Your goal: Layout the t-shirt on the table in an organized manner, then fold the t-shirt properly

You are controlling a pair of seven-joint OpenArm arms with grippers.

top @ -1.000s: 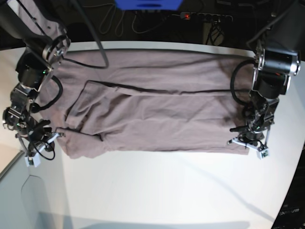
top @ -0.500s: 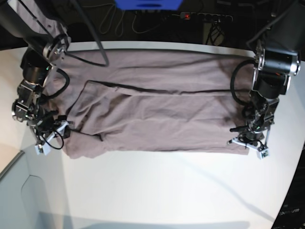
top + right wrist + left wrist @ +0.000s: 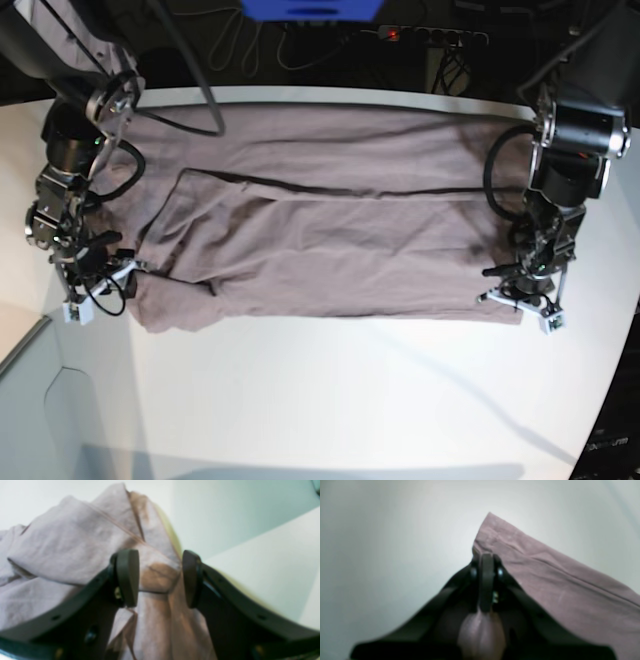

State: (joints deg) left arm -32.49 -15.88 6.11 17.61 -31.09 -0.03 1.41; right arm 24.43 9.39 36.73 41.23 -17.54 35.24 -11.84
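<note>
While spread on the table (image 3: 330,400), t-shirt (image 3: 330,240): left hand (image 3: 487,562) pinching corner, right hand (image 3: 160,580) agape

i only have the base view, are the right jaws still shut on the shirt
Observer: No. In the right wrist view the right gripper has its jaws apart, with shirt cloth bunched loose between them.
Operator: and the left one
Observer: The left gripper is shut on the shirt's edge just below its corner, with cloth showing behind the jaws.
Operator: is that corner flat
Observer: The left wrist view shows the corner puckered at the jaws, with a crease running off from it.
</note>
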